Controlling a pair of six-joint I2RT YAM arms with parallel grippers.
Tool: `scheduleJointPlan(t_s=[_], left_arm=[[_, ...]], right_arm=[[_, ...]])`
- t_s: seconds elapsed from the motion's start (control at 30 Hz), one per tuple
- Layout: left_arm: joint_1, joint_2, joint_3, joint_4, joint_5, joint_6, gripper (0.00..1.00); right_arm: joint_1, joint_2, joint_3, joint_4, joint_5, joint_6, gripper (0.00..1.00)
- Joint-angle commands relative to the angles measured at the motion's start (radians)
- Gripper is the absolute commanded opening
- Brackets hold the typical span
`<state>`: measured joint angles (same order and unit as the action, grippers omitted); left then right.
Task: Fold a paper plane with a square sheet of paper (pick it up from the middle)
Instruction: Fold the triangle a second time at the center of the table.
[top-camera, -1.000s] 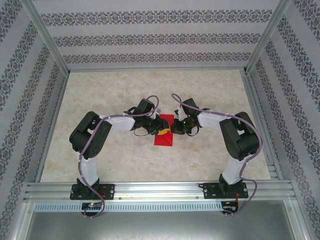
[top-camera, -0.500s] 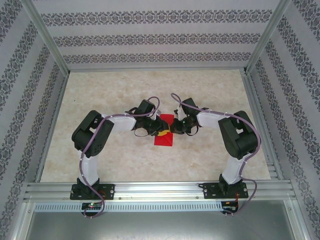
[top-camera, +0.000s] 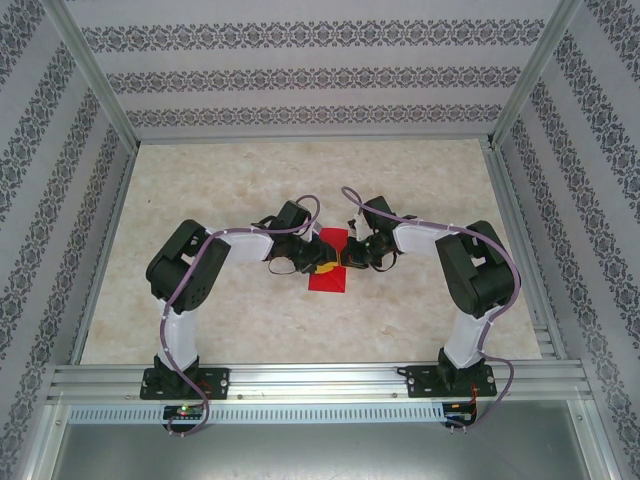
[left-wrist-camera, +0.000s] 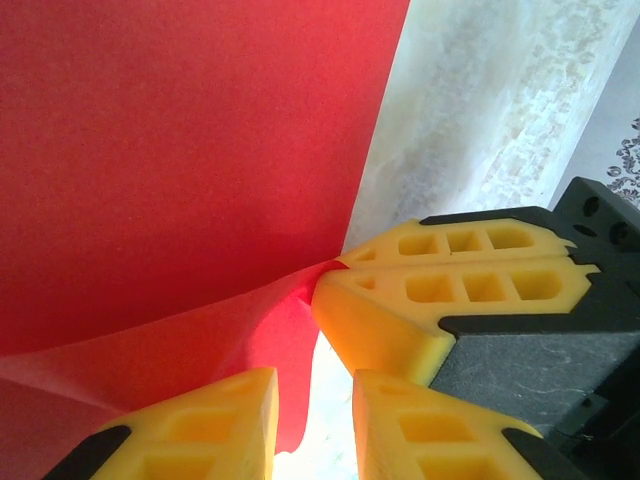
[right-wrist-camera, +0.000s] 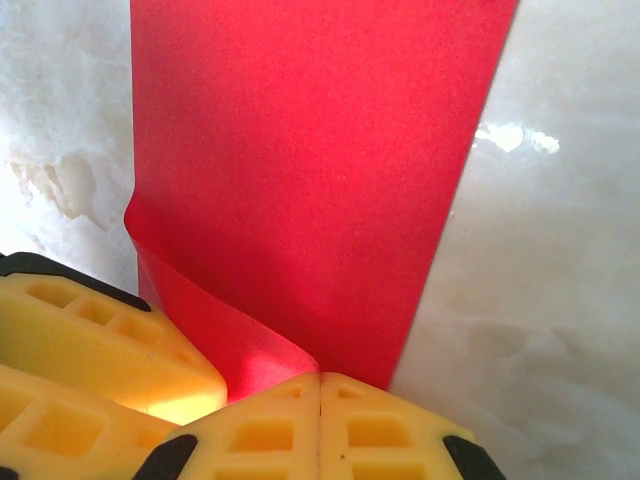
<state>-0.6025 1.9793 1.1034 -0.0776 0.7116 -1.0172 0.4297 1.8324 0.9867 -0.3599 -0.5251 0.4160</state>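
Note:
The square sheet of paper (top-camera: 328, 275) lies red on the table's middle, flat except for one raised edge (right-wrist-camera: 215, 325). My right gripper (right-wrist-camera: 320, 378) is shut, pinching that lifted edge at its tips. Seen from the left wrist, the same right gripper (left-wrist-camera: 335, 268) holds the paper's raised corner. My left gripper (left-wrist-camera: 315, 385) stands open, a hanging red flap (left-wrist-camera: 285, 350) in the gap beside its left finger. Both grippers meet over the sheet (top-camera: 335, 258) from opposite sides. The left gripper's yellow fingers (right-wrist-camera: 100, 340) sit just left of the right one. The paper plane is out of view.
The pale marbled tabletop (top-camera: 250, 180) is boxed in by patterned walls and an aluminium frame (top-camera: 310, 378) at the near edge. Both arm elbows (top-camera: 185, 265) (top-camera: 475, 265) stick outward to the sides.
The left arm has shifted slightly to the right toward the sheet. The right arm and the paper have stayed where they were.

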Motion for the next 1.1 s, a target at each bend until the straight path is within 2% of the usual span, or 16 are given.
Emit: scheduleJointPlan(t_s=[0.0,0.7,1.0,1.07], left_arm=[[0.009,0.019,0.024,-0.031,-0.01,0.031,0.28],[0.009,0.055,0.02,-0.104,-0.039,0.039,0.25],[0.009,0.064,0.004,-0.128,-0.068,0.023,0.23],[0.009,0.065,0.003,-0.127,-0.072,0.019,0.23]], right_arm=[[-0.008,0.021,0.021,0.003,0.008,-0.018,0.02],[-0.015,-0.012,0.023,-0.011,0.028,0.008,0.05],[-0.034,-0.116,0.018,-0.036,0.07,0.046,0.18],[-0.037,-0.15,0.001,-0.032,0.087,0.057,0.18]])
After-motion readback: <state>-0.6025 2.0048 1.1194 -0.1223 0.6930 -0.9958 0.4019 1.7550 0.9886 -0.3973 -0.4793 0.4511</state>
